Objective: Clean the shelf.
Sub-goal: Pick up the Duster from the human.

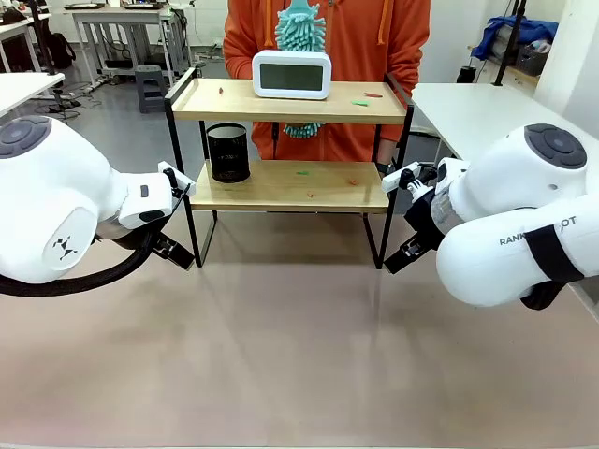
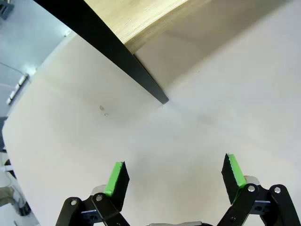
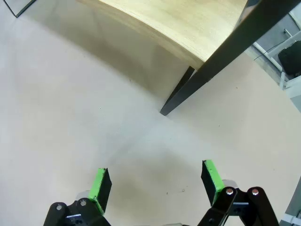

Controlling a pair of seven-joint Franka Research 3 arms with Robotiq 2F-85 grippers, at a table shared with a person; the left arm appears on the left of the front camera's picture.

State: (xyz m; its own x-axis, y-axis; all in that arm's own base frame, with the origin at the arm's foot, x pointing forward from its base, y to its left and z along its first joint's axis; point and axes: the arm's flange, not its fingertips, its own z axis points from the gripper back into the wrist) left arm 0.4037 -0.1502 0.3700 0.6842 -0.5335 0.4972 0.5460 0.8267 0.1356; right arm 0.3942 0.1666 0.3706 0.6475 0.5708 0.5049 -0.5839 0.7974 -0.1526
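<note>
The shelf [image 1: 290, 185] stands mid-table, two light wooden boards in a thin black frame. Small red and green scraps [image 1: 365, 98] lie on its top board, and a few more dot the lower board. My left gripper [image 1: 178, 254] hangs low beside the shelf's front left leg [image 2: 141, 75]. In the left wrist view it [image 2: 174, 176] is open, with bare tabletop between its green pads. My right gripper [image 1: 401, 260] sits by the front right leg [image 3: 178, 96]. It [image 3: 157, 181] is open too and holds nothing.
A white digital clock [image 1: 291, 75] stands on the top board, and a black mesh cup [image 1: 227, 152] on the lower one. Behind the shelf a person in an orange hoodie [image 1: 374, 37] holds a teal duster [image 1: 299, 28]. White tables [image 1: 477, 112] flank the workspace.
</note>
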